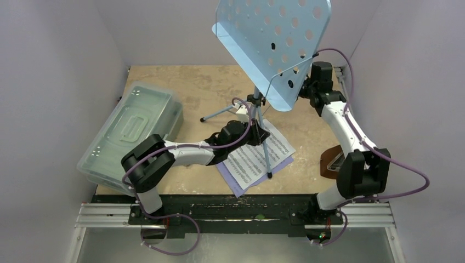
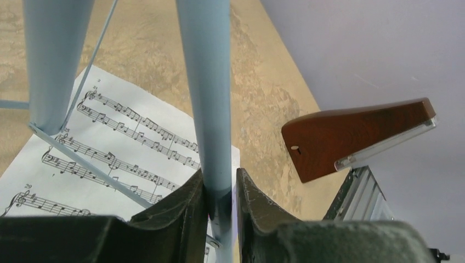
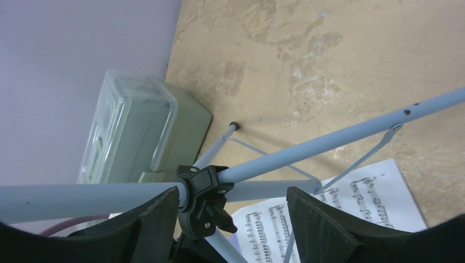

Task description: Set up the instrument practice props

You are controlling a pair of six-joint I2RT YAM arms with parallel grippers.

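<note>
Over at nine o'clock sits the clear lidded box (image 1: 131, 129), out of the action. Moving in, the left gripper (image 2: 219, 189) is slightly open around a light-blue tube low on the music stand (image 1: 263, 49). The stand is upright at table centre, its perforated desk tilted up toward twelve o'clock. One leg comes down on the sheet-music pages (image 1: 255, 159) at six o'clock, white over lilac. Now the right gripper (image 3: 236, 219), up behind the desk at one o'clock: jaws spread wide, released, the shaft passing beside one finger, nothing gripped. The metronome (image 2: 356, 137) waits at four o'clock, half hidden by the right arm.
</note>
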